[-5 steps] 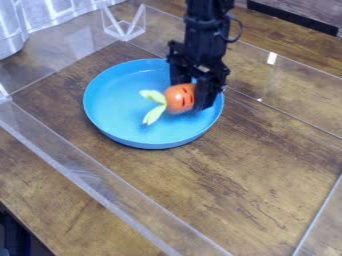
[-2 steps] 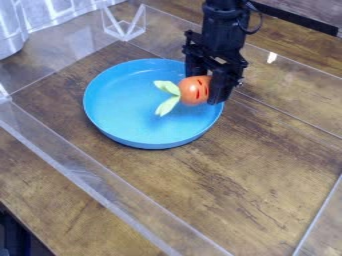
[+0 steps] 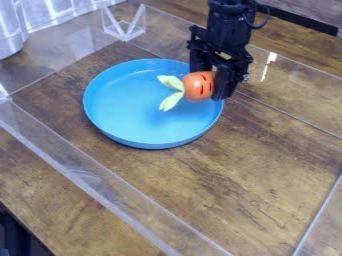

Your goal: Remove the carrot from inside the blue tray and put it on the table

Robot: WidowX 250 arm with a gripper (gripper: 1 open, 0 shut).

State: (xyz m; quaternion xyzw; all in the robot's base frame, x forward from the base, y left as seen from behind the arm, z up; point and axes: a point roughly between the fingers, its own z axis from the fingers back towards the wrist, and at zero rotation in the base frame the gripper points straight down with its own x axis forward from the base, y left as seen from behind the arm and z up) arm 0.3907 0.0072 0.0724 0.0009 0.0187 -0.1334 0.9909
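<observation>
The orange carrot (image 3: 197, 85) with its light green leafy top hangs in the air over the inside of the round blue tray (image 3: 127, 120), near its right side. My black gripper (image 3: 211, 84) points straight down and is shut on the carrot, its fingers clamped around the orange body while the leaves stick out to the left. The tray lies empty on the dark brown wood-plank table (image 3: 267, 180), which has low clear plastic walls around the work area.
A clear plastic stand (image 3: 123, 20) sits at the back left. The clear walls' edges run diagonally across the front left of the tabletop. Bare wood shows to the right and in front of the tray.
The gripper has lifted the carrot off the tray floor and carried it up and to the right, still over the tray's inside, near its right side.
</observation>
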